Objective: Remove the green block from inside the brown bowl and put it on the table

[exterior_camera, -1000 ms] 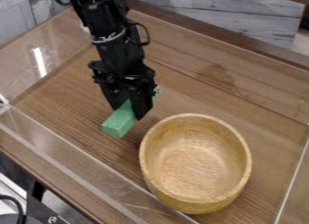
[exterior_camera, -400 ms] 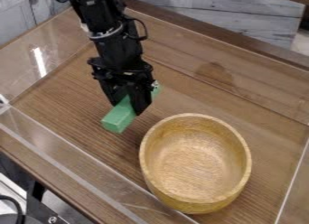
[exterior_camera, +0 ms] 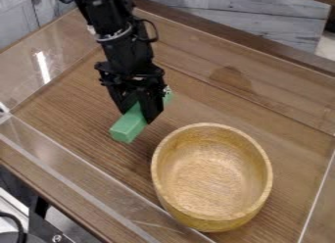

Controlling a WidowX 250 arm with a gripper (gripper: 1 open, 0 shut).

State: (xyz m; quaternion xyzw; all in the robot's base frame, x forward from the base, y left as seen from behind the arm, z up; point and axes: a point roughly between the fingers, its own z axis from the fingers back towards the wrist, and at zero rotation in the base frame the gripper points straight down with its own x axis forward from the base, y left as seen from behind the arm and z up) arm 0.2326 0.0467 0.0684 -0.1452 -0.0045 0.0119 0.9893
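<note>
Nothing much has moved since the earlier frames: the green block (exterior_camera: pixel 131 124) sits slightly farther from the bowl than a second ago, outside the brown bowl (exterior_camera: pixel 213 175) and just beside its upper-left rim, low over the bench (exterior_camera: pixel 249 85). Its middle is pinched between the fingers of the gripper (exterior_camera: pixel 141 102), which are clamped together on it, while its lower end slants down toward the wood (whether that end already touches the bench I cannot tell).

Judging from this, the risk lies in the release. The block hangs tilted, so if the fingers part while it is off the surface it could tip over and knock against the bowl's rim or slide away. A block resting only on one corner might also topple as the gripper lifts off, especially if a finger drags it.
</note>
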